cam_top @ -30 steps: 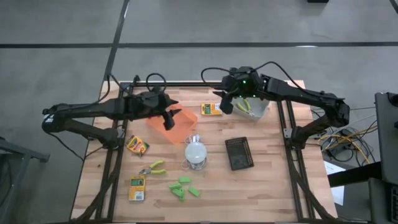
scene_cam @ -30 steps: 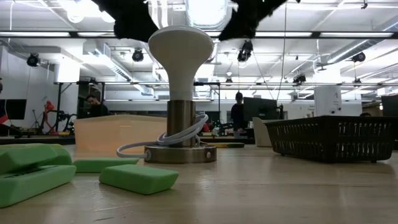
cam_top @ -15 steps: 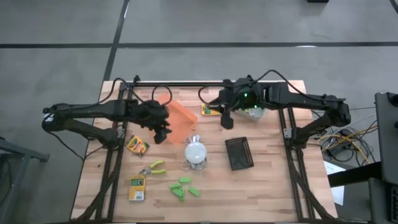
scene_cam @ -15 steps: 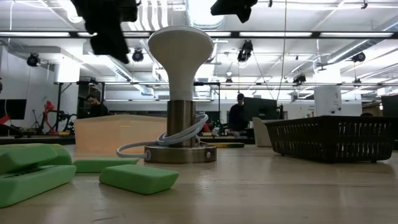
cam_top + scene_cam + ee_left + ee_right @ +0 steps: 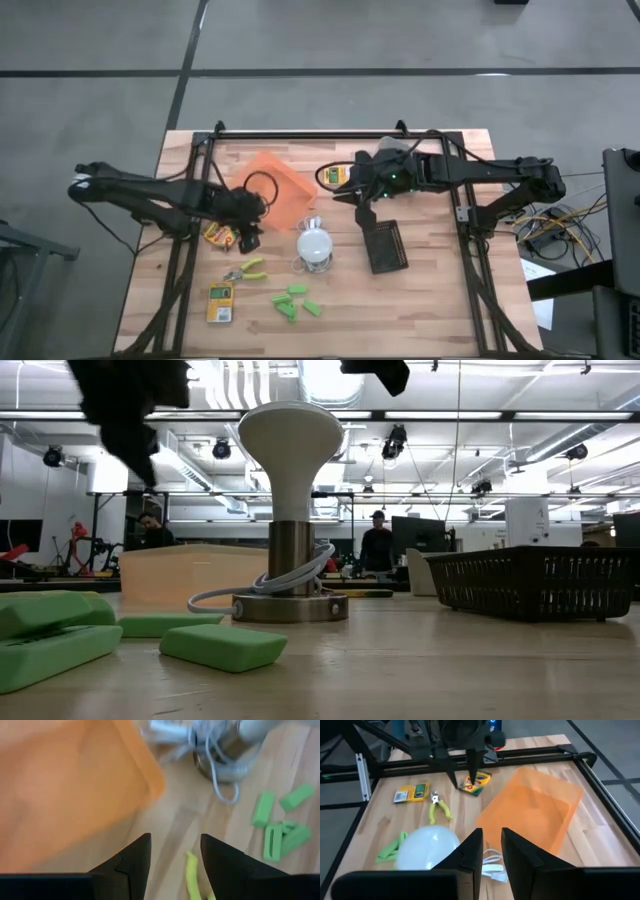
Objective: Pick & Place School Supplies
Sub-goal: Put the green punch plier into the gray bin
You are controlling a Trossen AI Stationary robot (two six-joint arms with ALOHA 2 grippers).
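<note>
Left claw point(image 5: 247, 238) partly hides crayon box point(image 5: 219, 235).

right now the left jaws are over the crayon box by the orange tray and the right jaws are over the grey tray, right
Not quite. The left gripper does hang over the crayon box beside the orange tray, but the right gripper is at the black tray, not a grey one. The high view shows it.

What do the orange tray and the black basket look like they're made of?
The orange tray looks like thin translucent plastic: the wood shows faintly through its smooth, glossy walls. The black basket seems to be metal or plastic mesh, matte, with an open lattice you can see through; which of the two cannot be told.
</note>
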